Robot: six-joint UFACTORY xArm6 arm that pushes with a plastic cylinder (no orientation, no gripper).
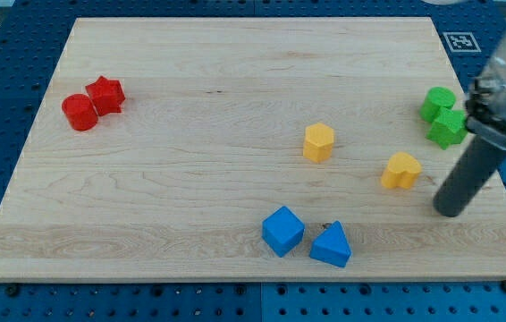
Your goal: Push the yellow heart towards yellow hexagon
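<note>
Down on the desk (190,179), my tip (447,212) is a bare rod end clasping nothing. The yellow heart (401,170) sits near it, up and to the view's left, apart from it. The yellow hexagon (318,141) lies farther left of the tip, beyond the heart. Two green blocks (443,116) touch each other above the tip. Two blue blocks (307,238) sit down-left of it, and two red blocks (92,103) are far left.

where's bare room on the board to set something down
Free: the wide middle between the red pair and the yellow hexagon; the top strip; the bottom left, left of the blue cube. Crowded: the right, where my tip, the yellow heart and green blocks sit.
</note>
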